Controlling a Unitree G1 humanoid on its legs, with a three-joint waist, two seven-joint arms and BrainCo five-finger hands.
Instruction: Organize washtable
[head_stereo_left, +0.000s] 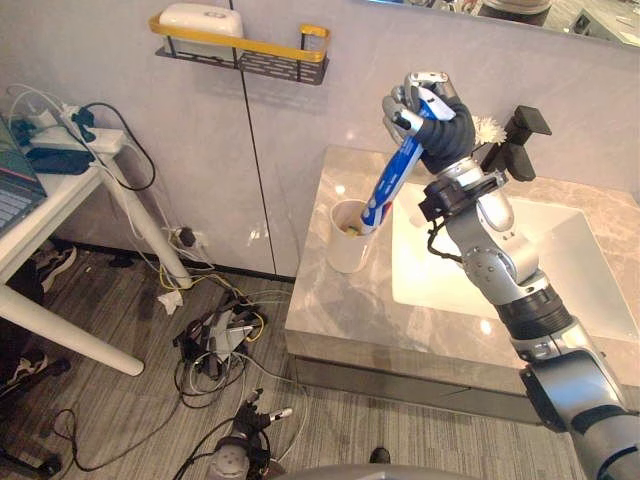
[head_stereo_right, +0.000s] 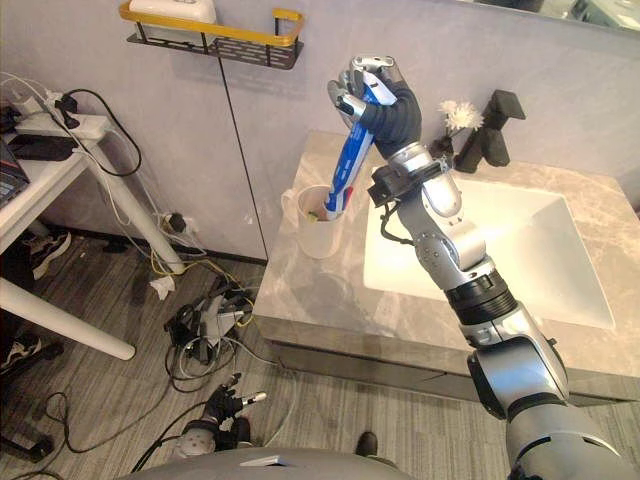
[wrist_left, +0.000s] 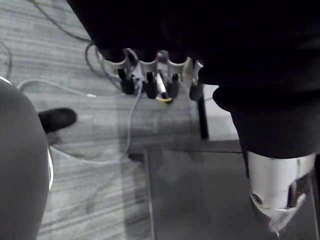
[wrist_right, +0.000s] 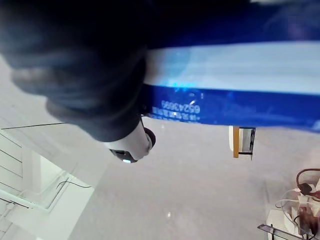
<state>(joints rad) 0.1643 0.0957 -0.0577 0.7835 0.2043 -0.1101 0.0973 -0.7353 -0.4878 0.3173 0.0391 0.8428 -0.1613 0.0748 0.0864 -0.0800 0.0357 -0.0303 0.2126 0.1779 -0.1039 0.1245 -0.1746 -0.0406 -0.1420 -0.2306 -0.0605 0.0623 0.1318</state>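
Currently, at the left end of the marble countertop (head_stereo_left: 340, 320), beside the white sink (head_stereo_left: 580, 260) and its black tap (head_stereo_left: 515, 140), a humanoid robot tidies a bathroom washstand. A white cup (head_stereo_left: 345, 250) stands on the stone just beside the basin's left edge. A blue-and-white toothpaste tube (head_stereo_left: 390, 185) leans steeply over the cup, its lower end dipped into the mouth. The robot's right hand (head_stereo_left: 435, 125), raised above the counter, has its fingers curled tightly round the tube's upper end. The left hand (head_stereo_left: 243, 432) hangs low over the cable-strewn floor, fingers loose and empty.

The step in hand looks like dropping the tube into the cup. The next move seems to call for lowering it a little deeper and then letting the fingers go, gently enough that the leaning tube does not tip the light cup towards the counter's edge.
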